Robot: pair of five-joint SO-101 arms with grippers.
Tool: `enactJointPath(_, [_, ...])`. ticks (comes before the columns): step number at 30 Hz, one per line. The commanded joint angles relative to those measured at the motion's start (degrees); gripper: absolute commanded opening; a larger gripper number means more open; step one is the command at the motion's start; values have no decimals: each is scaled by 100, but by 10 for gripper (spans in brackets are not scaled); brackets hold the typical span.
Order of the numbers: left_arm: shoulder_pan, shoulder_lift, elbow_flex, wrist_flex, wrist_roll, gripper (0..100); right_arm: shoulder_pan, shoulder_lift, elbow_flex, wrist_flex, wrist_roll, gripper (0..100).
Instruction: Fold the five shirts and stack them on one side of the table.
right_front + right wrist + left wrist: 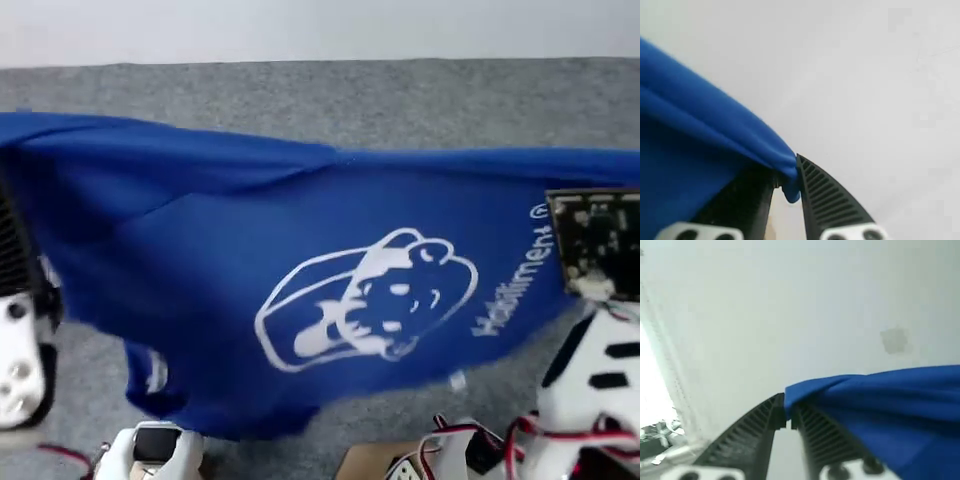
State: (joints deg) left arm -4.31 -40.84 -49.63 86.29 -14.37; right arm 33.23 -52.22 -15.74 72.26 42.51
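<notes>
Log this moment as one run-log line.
item: blue shirt held up unfolded above grey table | left tool: shut on one shirt edge | right tool: shut on the other edge | fold: not yet done

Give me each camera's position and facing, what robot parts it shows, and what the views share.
High view: fixed above, off the arms, facing down on the grey table; blue shirt held stretched across the frame; arm sections at both side edges.
Left wrist view: on the left arm's wrist, facing along the left gripper, shut on a shirt edge; pale surface beyond.
Right wrist view: on the right arm's wrist, facing along the right gripper, shut on another shirt edge.
Shared: all three show the blue shirt.
</notes>
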Motion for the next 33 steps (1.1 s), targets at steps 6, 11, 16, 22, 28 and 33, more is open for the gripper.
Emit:
enactJointPath(6, [-167,9,-242,527,-149,5,-48,48,-202,479,-79,9])
enactJointPath(11, [-132,97,286,967,-149,5,-409,48,624,629,62,9])
enactJointPath(16, [-132,246,1754,976,-123,5,-673,66,1732,312,62,9])
enactJointPath(22, [-132,738,4004,-193,-114,5,-840,84,3499,-1068,88,9])
enactJointPath(28, [-123,1380,5279,-1714,-105,5,-1270,92,4949,-2563,97,9])
enactJointPath(33, [-114,2259,5455,-2593,-105,5,-1525,629,5424,-3644,97,9])
